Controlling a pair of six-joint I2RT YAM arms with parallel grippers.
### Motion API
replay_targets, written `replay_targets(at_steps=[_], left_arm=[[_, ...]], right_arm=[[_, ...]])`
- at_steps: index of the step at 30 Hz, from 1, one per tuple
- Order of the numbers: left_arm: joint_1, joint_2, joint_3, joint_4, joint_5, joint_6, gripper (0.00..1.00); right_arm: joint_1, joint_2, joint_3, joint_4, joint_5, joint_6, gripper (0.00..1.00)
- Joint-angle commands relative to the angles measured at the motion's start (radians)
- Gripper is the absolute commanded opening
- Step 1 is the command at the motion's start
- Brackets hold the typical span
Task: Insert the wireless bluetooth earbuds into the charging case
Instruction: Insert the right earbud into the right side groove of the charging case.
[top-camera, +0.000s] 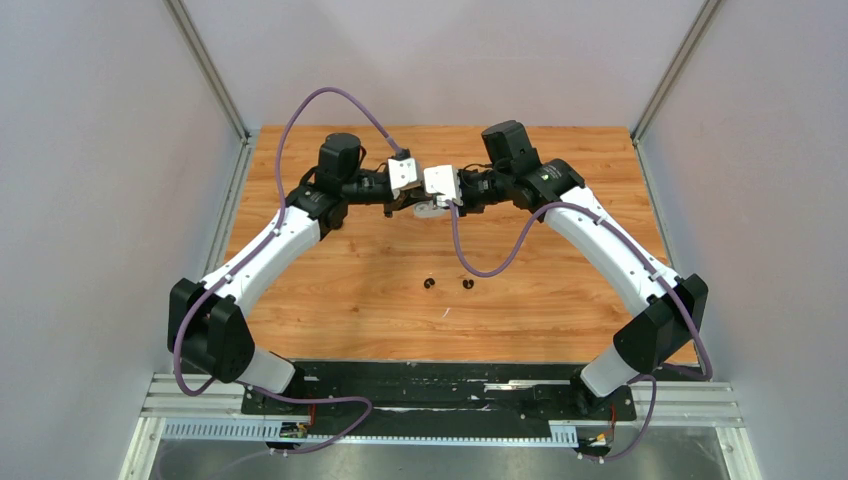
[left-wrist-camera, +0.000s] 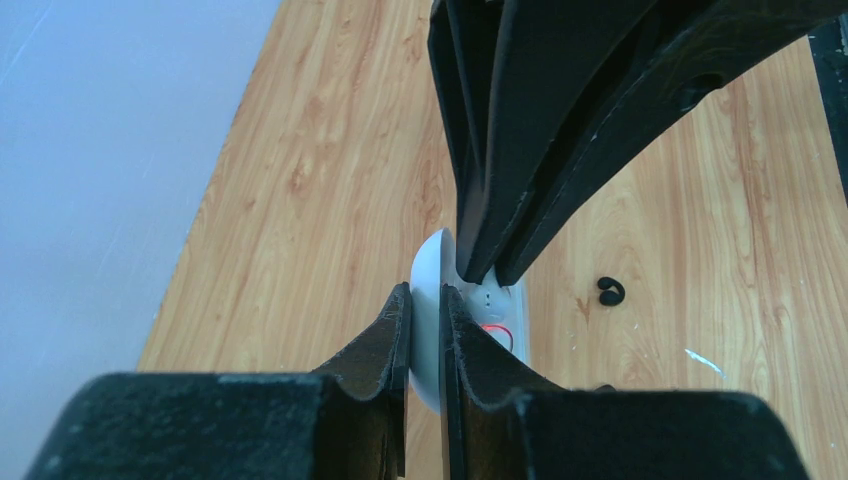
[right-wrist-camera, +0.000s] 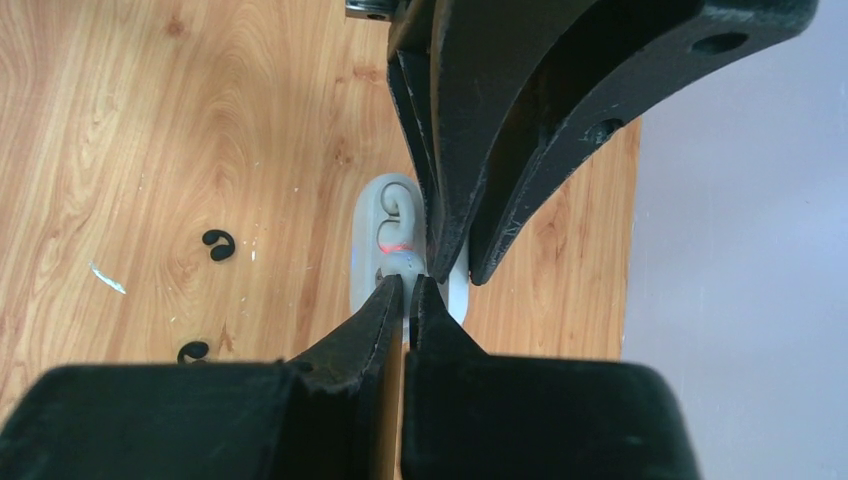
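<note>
Charging case (left-wrist-camera: 430, 262) clamped in left end effector (left-wrist-camera: 425, 300), right end effector (right-wrist-camera: 408, 288) pinched shut, tips touching it. Two black earbuds (top-camera: 430, 284) on bench (top-camera: 330, 285), well apart from both.

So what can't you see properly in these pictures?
- Top view: the charging case is tiny and mostly covered by the left gripper and right gripper, so open or closed is unclear.
- Left wrist view: both grippers hide most of the case's inside.
- Right wrist view: the right gripper's own fingers hide whatever their tips pinch, if anything.
- Left wrist view: only one black earbud shows fully; the other is mostly out of sight.
</note>
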Motion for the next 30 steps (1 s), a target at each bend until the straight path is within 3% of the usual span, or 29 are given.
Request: replay_targets(at_steps=[1,30], left_arm=[[-0.009,-0.017,0.021,0.014,0.028,0.007,0.00],[-0.009,-0.013,0.011,0.085,-0.014,-0.102,0.00]], right_arm=[[0.002,0.017,0.035,0.014,0.027,-0.035,0.00],[0.005,0.026,0.045,-0.071,0.002,-0.074,0.00]])
